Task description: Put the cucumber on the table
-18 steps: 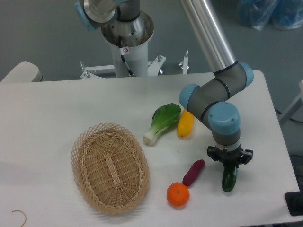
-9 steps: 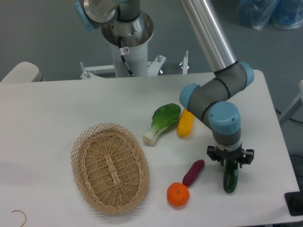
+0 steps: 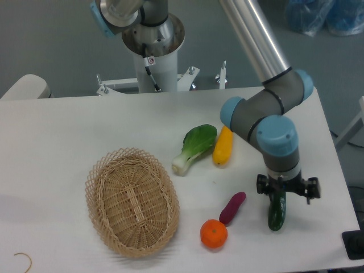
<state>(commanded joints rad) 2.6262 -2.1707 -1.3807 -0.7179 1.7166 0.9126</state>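
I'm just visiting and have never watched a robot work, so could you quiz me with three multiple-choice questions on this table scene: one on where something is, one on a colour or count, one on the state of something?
1. Where is the cucumber?
A. Inside the basket
B. On the table, right of the purple tuber
C. Beside the bok choy

2. What colour is the round fruit in front of the basket?
A. Orange
B. Red
C. Blue

3. What is in the basket?
A. The yellow squash
B. Two vegetables
C. Nothing

Answers:
1. B: the cucumber lies on the white table, right of the purple tuber, with the gripper at its upper end.
2. A: the fruit is plainly orange.
3. C: only bare wicker shows inside; the yellow squash and bok choy lie on the table.
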